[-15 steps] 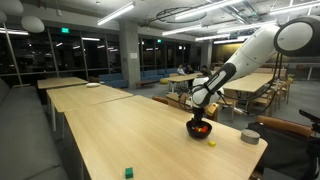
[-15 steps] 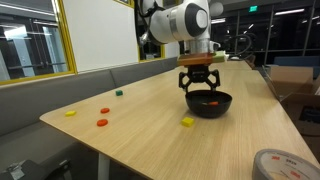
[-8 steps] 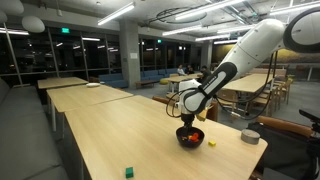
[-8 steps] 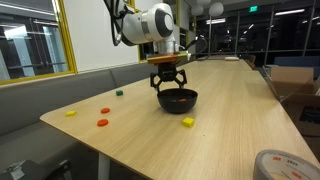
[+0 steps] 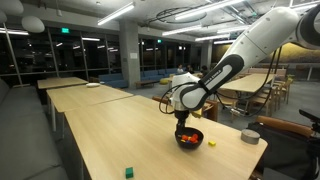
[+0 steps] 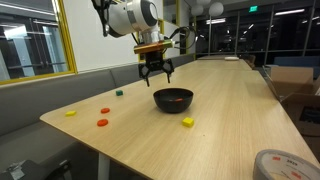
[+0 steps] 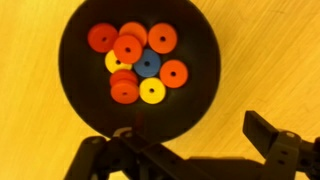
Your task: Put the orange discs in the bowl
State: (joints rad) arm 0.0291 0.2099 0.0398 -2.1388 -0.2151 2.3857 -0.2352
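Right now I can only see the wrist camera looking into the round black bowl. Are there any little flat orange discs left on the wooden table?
Observer: Yes, two orange discs and lie on the wooden table, far from the round black bowl.
Operator: Is anything next to the bowl?
Observer: A small yellow piece lies close beside it.
Operator: How high is my gripper?
Observer: The gripper hangs open and empty, well above the bowl.

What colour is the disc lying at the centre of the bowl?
The disc is blue; the wrist view shows it best.
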